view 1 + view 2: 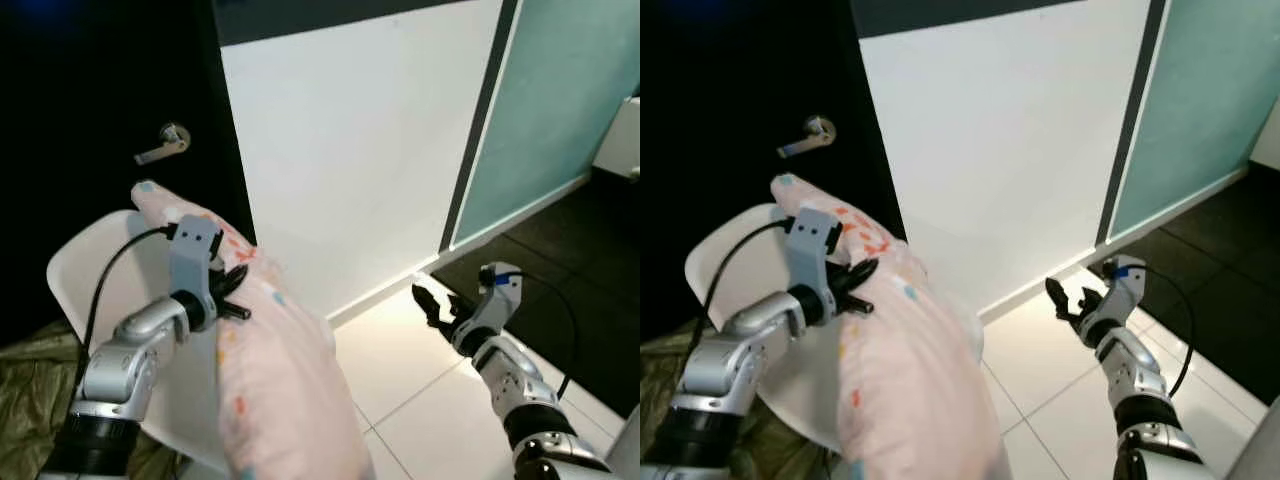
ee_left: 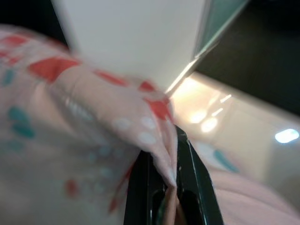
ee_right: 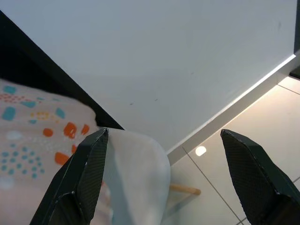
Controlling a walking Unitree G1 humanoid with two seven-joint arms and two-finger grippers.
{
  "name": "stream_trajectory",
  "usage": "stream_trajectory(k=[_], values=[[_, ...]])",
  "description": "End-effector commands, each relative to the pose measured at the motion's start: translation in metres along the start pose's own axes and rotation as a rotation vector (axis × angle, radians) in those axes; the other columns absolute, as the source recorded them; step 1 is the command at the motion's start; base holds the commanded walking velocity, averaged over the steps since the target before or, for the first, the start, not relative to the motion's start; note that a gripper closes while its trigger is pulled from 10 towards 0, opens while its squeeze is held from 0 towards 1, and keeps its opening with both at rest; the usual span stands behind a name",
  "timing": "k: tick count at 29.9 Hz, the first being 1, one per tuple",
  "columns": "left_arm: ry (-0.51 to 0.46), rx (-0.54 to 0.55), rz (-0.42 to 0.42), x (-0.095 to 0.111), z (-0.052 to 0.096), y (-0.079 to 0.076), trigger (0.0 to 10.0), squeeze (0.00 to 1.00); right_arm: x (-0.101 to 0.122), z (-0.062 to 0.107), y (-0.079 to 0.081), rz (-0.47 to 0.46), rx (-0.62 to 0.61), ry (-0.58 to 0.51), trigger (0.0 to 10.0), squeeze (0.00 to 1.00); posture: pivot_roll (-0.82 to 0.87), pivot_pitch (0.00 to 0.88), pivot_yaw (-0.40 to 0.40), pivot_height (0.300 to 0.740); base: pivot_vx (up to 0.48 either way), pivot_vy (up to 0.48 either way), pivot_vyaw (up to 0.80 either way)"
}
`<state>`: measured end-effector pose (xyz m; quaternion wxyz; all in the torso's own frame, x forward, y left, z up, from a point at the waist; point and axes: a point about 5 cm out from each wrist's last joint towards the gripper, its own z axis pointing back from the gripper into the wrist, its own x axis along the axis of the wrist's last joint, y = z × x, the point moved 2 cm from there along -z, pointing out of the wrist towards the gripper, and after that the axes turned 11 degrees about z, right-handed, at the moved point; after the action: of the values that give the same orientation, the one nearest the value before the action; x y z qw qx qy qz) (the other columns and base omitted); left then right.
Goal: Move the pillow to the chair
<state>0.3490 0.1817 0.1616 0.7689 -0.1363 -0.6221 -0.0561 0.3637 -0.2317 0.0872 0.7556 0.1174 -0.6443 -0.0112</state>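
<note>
A long pale-pink fabric pillow with orange and teal spots (image 1: 270, 370) is held up by the left gripper over the white moulded-plastic chair (image 1: 85, 270), its far end held up over the chair's back edge and its near end spilling past the seat's front edge toward the robot. The left gripper (image 1: 232, 290) sits at the pillow's upper side, about midway along the chair, and its two black fingers (image 2: 197, 187) are pinched together on a fold of the pink cloth; the wrist camera shows the fabric bunched up between them. A black cable (image 1: 105, 285) loops from that wrist back along the silver forearm.

The right gripper (image 1: 432, 303) hangs off to the right of the chair, well apart from the pillow, above the glossy cream tiled floor (image 1: 420, 390). Its fingers (image 3: 89, 178) are spread wide with nothing between them, and past them the wrist camera looks at the chair's rounded white edge with the spotted pillow in front of it.

Behind the chair stands a black door with a silver lever handle (image 1: 165, 143). Next to it is a plain white wall panel (image 1: 350, 140), then a dark upright frame and a frosted teal glass panel (image 1: 570, 100). Beyond the tiles, on the right, the floor turns dark. A crumpled olive-green cloth (image 1: 30, 390) lies low on the left, beside the chair's seat and under the left arm.
</note>
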Motion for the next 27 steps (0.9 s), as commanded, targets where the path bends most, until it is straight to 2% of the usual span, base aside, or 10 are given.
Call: stream_trajectory(k=[1,5,7,8,10,13,16,21,24,27], values=[[-0.075,0.194,-0.082,0.022,0.007,0.035,10.0,0.0,-0.006,0.001,0.002,-0.008,0.005,0.028,10.0,0.0,-0.22,0.011,0.056,0.74,0.0,0.0,0.0],[-0.074,0.353,-0.228,0.029,0.012,0.062,10.0,0.0,-0.012,0.001,0.005,0.002,0.013,0.069,10.0,0.0,-0.23,0.014,0.058,0.74,0.0,0.0,0.0],[-0.022,0.37,-0.411,0.024,0.009,0.066,10.0,0.0,-0.015,0.0,0.006,0.007,0.017,0.094,10.0,0.0,-0.23,0.018,0.062,0.731,0.0,0.0,0.0],[-0.022,0.37,-0.411,0.024,0.009,0.066,10.0,0.0,-0.015,0.0,0.006,0.007,0.017,0.094,10.0,0.0,-0.23,0.018,0.062,0.731,0.0,0.0,0.0],[0.032,0.377,-0.582,0.017,0.005,0.07,10.0,0.0,-0.016,0.001,0.006,0.007,0.018,0.098,10.0,0.0,-0.24,0.024,0.066,0.721,0.0,0.0,0.0],[0.047,0.365,-0.653,0.014,0.0,0.069,10.0,0.0,-0.015,0.002,0.004,0.009,0.015,0.1,10.0,0.0,-0.24,0.027,0.069,0.711,0.0,0.0,0.0],[0.03,0.314,-0.705,0.013,-0.008,0.061,10.0,0.0,-0.016,0.003,0.002,0.008,0.009,0.109,10.0,0.0,-0.24,0.029,0.068,0.696,0.0,0.0,0.0],[-0.081,0.059,-0.693,0.028,-0.023,0.019,10.0,0.0,-0.017,0.004,0.001,0.004,0.005,0.118,10.0,0.0,-0.24,0.035,0.068,0.671,0.0,0.0,0.0],[-0.121,-0.087,-0.784,0.036,-0.026,-0.002,10.0,0.0,-0.017,0.003,0.002,0.001,0.005,0.122,10.0,0.0,-0.24,0.038,0.066,0.661,0.0,0.0,0.0],[-0.103,-0.1,-0.969,0.041,-0.031,0.0,10.0,0.0,-0.017,0.003,0.003,-0.002,0.005,0.125,10.0,0.0,-0.24,0.042,0.067,0.651,0.0,0.0,0.0]])
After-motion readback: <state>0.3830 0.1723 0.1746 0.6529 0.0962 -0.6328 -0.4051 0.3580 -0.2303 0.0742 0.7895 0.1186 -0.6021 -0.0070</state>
